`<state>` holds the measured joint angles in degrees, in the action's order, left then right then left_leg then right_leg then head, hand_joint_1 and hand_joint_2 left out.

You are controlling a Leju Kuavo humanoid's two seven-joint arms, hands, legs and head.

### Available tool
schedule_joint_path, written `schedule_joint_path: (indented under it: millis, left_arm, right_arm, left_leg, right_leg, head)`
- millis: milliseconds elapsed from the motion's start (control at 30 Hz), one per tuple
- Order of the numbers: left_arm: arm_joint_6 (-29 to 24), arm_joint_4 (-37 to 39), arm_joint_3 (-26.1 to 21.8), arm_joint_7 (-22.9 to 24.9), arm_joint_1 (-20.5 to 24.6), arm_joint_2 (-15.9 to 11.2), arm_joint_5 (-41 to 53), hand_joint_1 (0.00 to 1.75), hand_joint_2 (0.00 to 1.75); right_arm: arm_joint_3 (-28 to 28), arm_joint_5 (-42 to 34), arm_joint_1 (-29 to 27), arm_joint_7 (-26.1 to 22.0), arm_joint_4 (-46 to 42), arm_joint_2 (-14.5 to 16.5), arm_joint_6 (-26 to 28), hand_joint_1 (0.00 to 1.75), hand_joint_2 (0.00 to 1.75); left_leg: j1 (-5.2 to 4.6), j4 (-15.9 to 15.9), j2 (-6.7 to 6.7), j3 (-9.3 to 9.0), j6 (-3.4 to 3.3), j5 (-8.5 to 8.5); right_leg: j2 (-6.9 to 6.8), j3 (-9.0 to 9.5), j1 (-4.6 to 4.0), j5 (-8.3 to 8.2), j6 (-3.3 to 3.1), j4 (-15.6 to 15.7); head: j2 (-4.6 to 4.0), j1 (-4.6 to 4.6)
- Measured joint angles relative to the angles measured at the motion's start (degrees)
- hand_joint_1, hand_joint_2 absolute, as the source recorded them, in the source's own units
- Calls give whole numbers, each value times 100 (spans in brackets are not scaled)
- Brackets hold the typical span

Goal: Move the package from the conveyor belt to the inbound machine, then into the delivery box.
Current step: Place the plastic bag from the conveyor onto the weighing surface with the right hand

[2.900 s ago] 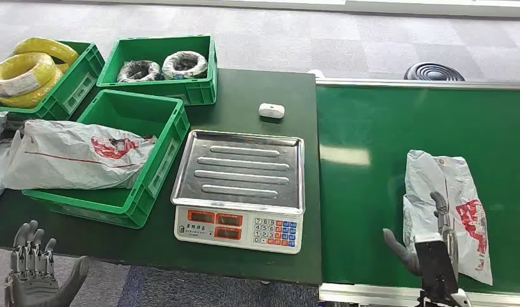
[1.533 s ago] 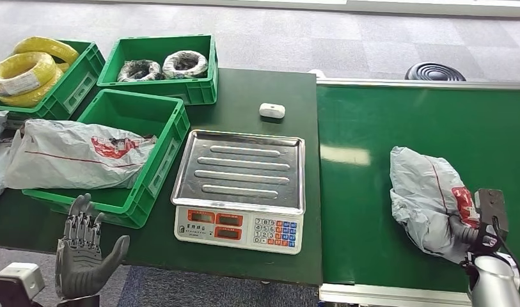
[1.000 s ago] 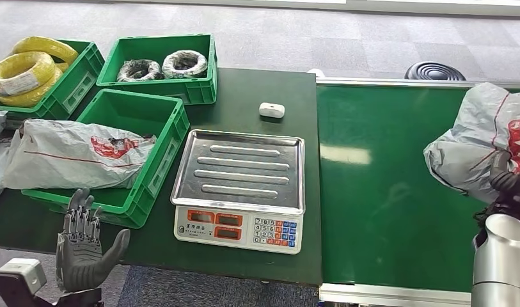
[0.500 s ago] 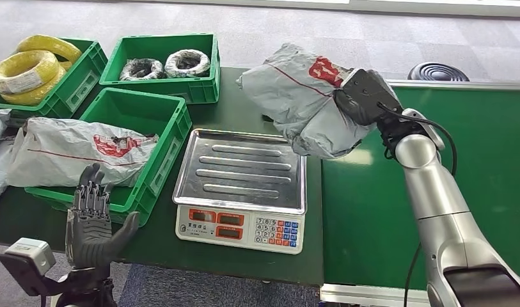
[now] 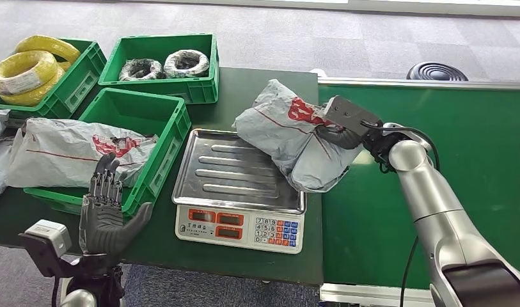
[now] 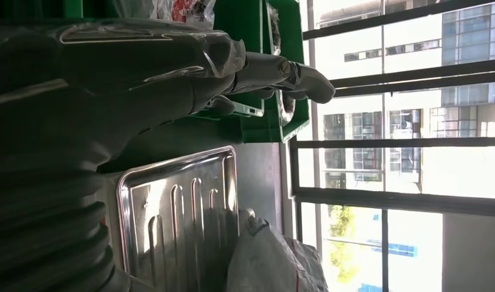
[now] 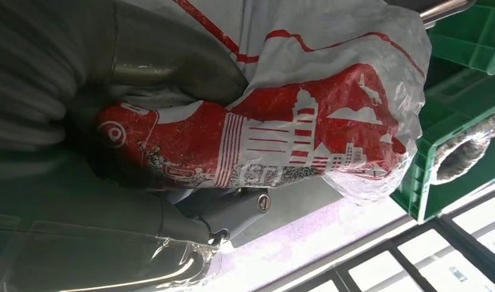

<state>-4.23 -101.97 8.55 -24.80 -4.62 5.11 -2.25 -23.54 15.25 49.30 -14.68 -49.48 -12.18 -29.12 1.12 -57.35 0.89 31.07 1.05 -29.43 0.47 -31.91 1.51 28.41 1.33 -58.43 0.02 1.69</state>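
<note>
A grey plastic package (image 5: pixel 286 137) with red print hangs low over the right side of the scale's steel tray (image 5: pixel 225 169); I cannot tell whether it rests on the tray. My right hand (image 5: pixel 342 125) grips its right end, reaching in from over the green conveyor belt (image 5: pixel 436 128). In the right wrist view the package (image 7: pixel 293 137) is pressed against my right hand (image 7: pixel 141 201), whose fingers (image 7: pixel 232 213) wrap under it. My left hand (image 5: pixel 107 211) is open and upright at the table's front edge, beside the green delivery box (image 5: pixel 161 160). From the left wrist, my fingers (image 6: pixel 275 67) point past the tray (image 6: pixel 178 207).
The delivery box holds another grey package (image 5: pixel 71 153). Behind it stand a crate of yellow cable coils (image 5: pixel 33 67) and a crate of dark coils (image 5: pixel 161 64). The scale's keypad (image 5: pixel 276 230) faces me. A black round object (image 5: pixel 436 71) sits on the floor beyond the belt.
My right arm has lifted the package from the green conveyor belt and brought it over the right side of the scale tray. My left hand has risen slightly toward the delivery box.
</note>
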Motion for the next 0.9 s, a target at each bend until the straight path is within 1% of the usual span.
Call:
schedule_joint_path:
  millis: [133, 233, 333, 567, 667, 800, 833, 900]
  left_arm:
    - [13, 33, 3, 8, 67, 31, 13, 0, 175]
    - [25, 79, 25, 6, 121, 51, 41, 0, 175]
    - [30, 134, 58, -5, 171, 81, 81, 0, 175]
    - [37, 197, 63, -25, 231, 178, 163, 0, 175]
    - [58, 200, 63, -25, 241, 209, 189, 0, 175]
    - [80, 196, 61, -2, 234, 226, 205, 0, 175]
    - [92, 192, 61, 8, 230, 226, 203, 0, 175]
    - [116, 185, 62, 23, 225, 226, 193, 0, 175]
  right_arm:
    - [-94, -4, 46, -474, 301, 31, -95, 175, 175]
    - [-181, -114, 67, -757, 395, 137, -248, 175, 175]
    - [-265, -239, 105, -928, 448, 293, -420, 175, 175]
    - [-614, -300, 463, -963, 633, 756, -558, 175, 175]
    - [-758, -309, 612, -723, 746, 966, -498, 175, 175]
    - [-959, -37, 734, -73, 1077, 1172, -142, 0, 175]
    - [-1000, 24, 757, 61, 1218, 1202, -43, 0, 175]
    - [-1044, 80, 775, 184, 1520, 1222, 104, 0, 175]
  left_leg:
    - [0, 0, -4, 0, 0, 0]
    - [1, 1, -5, 0, 0, 0]
    - [1, 1, -5, 1, 0, 0]
    - [1, 1, -16, 1, 0, 0]
    - [1, 1, -15, 0, 0, 0]
    - [1, 1, -13, 0, 0, 0]
    - [1, 1, -12, 0, 0, 0]
    - [1, 0, -11, 0, 0, 0]
  right_leg:
    - [2, 0, -1, 0, 0, -1]
    - [3, -2, -1, 0, 0, -1]
    - [3, -2, -2, 0, 0, -2]
    - [9, -3, -2, 0, 0, -2]
    - [9, -3, -2, 0, 0, -2]
    - [8, -2, -2, 0, 0, -2]
    - [7, -2, -2, 0, 0, -2]
    - [6, -1, -1, 0, 0, -1]
  head:
    - [0, 0]
    - [0, -1]
    - [0, 0]
    - [0, -1]
    - [0, -1]
    - [0, -2]
    - [0, -1]
    - [0, -2]
